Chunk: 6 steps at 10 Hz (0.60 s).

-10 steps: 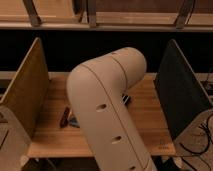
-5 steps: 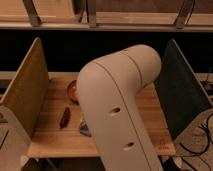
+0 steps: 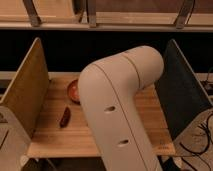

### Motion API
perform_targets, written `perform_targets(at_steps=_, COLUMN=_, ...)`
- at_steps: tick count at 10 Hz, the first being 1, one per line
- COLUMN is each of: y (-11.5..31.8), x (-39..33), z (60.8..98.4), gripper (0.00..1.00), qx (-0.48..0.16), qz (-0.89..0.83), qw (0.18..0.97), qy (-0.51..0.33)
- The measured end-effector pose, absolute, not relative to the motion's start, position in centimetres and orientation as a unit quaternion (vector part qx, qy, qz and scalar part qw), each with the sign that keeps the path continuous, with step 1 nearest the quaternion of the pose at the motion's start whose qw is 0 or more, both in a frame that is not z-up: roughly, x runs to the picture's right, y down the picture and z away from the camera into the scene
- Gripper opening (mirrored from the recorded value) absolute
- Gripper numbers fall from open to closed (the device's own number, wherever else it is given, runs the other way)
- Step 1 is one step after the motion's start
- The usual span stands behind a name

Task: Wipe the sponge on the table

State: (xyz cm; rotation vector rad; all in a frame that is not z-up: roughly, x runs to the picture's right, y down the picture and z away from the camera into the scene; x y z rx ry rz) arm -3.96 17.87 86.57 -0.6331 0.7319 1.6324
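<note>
The table is a light wooden plank top, seen between two upright side panels. My thick cream-coloured arm rises from the bottom edge and bends over the middle of the table, covering much of it. My gripper is hidden behind the arm and does not show. No sponge can be seen; it is hidden or out of view.
A round red-brown bowl sits on the table's back left, partly behind the arm. A small dark red object lies in front of it. A tan panel stands at the left, a dark panel at the right. Cables hang at the right.
The arm's elbow has swung to the right, uncovering more of the table's left side. The red-brown bowl and the dark red object now show more fully.
</note>
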Motion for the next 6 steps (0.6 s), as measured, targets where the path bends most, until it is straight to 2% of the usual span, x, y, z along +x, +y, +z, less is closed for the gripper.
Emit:
perform_targets(at_steps=3, y=14.8, x=-6.0, z=88.1, gripper=0.0, qx=-0.262, qz=0.691, qw=0.605, qy=0.295)
perform_targets(at_steps=6, y=15.5, x=-10.9, z=88.7, gripper=0.0, qx=-0.301, qz=0.675, qw=0.618, qy=0.266)
